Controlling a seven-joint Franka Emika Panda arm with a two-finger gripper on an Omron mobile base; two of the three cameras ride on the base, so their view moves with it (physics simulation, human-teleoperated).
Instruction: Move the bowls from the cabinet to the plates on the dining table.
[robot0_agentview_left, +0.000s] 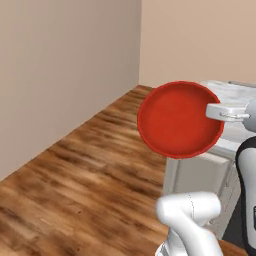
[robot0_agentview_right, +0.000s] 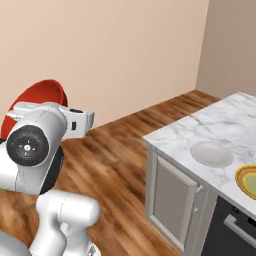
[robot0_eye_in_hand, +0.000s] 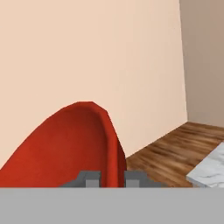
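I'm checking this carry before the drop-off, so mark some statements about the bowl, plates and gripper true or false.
1. The gripper is shut on the red bowl's rim. True.
2. The red bowl rests flat on the dining table. False: it is held tilted on edge above the wood floor.
3. A white-grey plate lies on the table. True.
4. The yellow plate already holds a bowl. False: nothing sits on it.

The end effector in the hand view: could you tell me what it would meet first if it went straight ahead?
Probably the beige wall. The end effector, shut on the red bowl's rim, points at it, nothing between; depth unclear.
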